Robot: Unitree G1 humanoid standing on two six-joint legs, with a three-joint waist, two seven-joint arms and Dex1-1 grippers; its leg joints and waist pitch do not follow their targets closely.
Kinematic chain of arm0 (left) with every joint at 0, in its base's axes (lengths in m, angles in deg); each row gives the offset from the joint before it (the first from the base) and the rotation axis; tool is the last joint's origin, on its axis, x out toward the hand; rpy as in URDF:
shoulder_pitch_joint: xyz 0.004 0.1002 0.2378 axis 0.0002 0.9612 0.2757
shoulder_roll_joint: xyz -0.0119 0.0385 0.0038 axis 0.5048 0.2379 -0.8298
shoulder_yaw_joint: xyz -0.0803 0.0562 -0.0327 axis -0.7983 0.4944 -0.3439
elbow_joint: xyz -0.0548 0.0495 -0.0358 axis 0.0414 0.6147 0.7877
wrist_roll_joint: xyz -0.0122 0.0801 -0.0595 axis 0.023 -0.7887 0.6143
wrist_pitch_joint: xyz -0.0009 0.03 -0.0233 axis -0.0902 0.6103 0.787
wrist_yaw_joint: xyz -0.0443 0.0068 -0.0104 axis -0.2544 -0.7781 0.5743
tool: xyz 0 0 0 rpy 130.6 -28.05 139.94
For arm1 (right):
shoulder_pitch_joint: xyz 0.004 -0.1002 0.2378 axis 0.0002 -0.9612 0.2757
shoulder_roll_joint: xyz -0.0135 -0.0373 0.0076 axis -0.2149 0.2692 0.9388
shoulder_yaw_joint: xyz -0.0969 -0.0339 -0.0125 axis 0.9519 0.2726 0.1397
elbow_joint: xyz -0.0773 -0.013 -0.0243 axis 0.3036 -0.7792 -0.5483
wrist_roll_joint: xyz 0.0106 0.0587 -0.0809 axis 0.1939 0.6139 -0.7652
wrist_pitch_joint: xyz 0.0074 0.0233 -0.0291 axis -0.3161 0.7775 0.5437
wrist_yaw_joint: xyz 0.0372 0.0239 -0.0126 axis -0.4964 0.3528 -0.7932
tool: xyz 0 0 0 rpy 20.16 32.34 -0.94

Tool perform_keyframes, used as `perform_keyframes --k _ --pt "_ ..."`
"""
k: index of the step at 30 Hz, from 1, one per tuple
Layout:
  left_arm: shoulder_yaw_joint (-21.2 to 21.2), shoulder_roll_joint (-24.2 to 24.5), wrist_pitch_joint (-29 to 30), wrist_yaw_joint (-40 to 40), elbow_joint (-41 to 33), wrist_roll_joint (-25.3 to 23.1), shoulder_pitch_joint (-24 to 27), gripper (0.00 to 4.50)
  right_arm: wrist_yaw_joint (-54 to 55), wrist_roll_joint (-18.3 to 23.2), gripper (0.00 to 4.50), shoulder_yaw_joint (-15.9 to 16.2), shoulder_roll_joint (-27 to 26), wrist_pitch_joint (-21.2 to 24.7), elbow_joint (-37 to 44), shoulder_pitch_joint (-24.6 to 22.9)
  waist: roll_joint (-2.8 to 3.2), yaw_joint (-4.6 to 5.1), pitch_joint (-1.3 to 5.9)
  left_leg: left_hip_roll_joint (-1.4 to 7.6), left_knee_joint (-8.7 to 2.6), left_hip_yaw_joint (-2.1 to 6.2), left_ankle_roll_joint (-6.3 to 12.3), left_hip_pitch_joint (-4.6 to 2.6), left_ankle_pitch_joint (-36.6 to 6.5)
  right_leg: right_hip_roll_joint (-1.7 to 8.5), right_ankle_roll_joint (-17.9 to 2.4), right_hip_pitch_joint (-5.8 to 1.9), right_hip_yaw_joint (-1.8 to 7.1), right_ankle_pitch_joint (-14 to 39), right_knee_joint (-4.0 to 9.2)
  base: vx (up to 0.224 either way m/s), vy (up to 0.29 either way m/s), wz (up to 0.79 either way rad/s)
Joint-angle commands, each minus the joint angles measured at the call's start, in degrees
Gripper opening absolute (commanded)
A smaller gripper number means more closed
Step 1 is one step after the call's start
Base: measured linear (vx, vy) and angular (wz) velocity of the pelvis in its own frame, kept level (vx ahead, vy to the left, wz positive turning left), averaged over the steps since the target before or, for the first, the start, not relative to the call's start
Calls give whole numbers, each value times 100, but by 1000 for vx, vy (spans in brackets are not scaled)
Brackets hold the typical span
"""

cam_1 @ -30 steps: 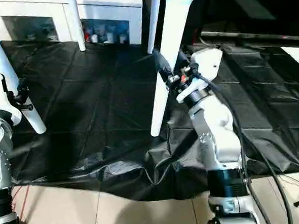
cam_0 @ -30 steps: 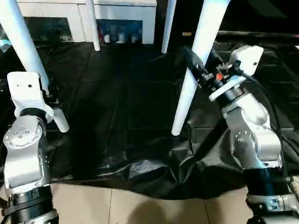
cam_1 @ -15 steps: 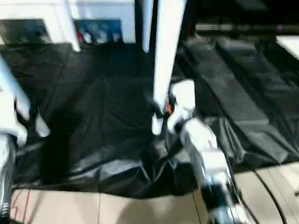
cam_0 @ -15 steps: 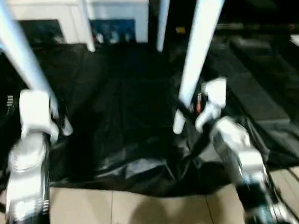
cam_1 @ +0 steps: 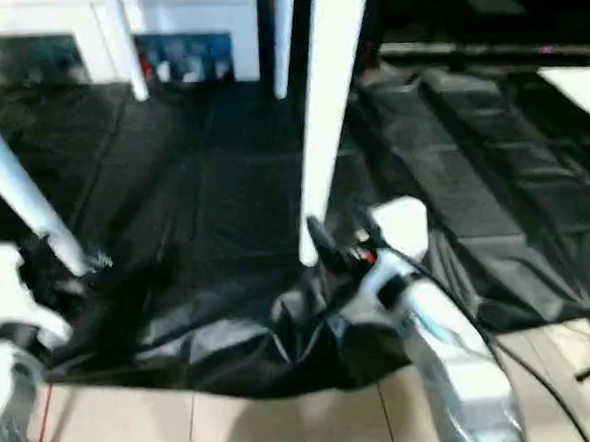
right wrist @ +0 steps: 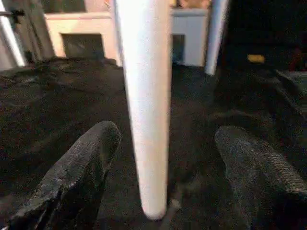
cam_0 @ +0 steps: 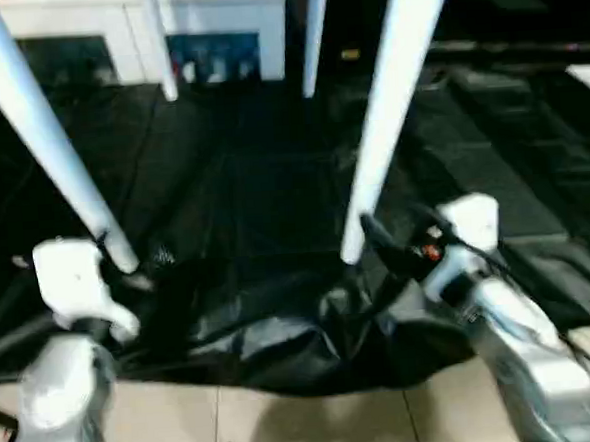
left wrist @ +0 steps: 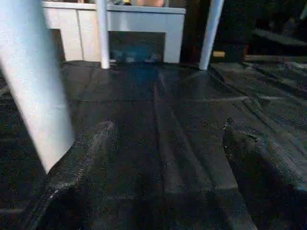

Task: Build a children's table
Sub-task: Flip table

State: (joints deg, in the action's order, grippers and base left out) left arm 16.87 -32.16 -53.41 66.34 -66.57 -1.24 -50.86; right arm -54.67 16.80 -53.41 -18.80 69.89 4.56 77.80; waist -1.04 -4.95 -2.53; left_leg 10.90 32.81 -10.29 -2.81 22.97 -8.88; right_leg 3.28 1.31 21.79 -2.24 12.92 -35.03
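The children's table stands over me on the black sheet; four of its white tubular legs are in view and its top is out of view. The near left leg slants down to its foot beside my left gripper, which is open and empty, with the leg just outside one finger. The near right leg ends just beyond my right gripper. In the right wrist view that leg stands between the wide-apart fingers, and neither pad touches it. The two far legs stand near the cabinet.
A black sheet covers the floor, and its near edge is bunched into folds. Pale floor tiles lie in front of it. A white cabinet with glass-fronted compartments runs along the back. A cable trails at the right.
Both arms have dropped from mid-height on the near legs to close to their feet. Both grippers have opened wider and no longer touch the legs. The camera has shifted slightly.
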Motion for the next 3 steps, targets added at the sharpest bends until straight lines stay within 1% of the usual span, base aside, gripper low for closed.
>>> perform_keyframes --k 1,2,3 --pt "64 14 57 -146 -161 -206 48 393 72 38 368 -65 42 174 184 -47 17 16 199 242 -459 148 -334 -183 -2327 402 -110 -21 269 2246 622 0 0 0" --pt "100 37 88 -131 -208 -217 99 393 86 35 368 -48 52 203 213 -89 -25 35 196 233 -468 160 -334 -155 -2313 401 -84 -39 253 2282 616 0 0 0" --pt "143 104 151 -142 -288 -272 170 393 96 65 368 -15 67 253 250 -127 -6 37 206 236 -463 164 -344 -167 -2297 400 -94 -26 252 2243 609 0 0 0"
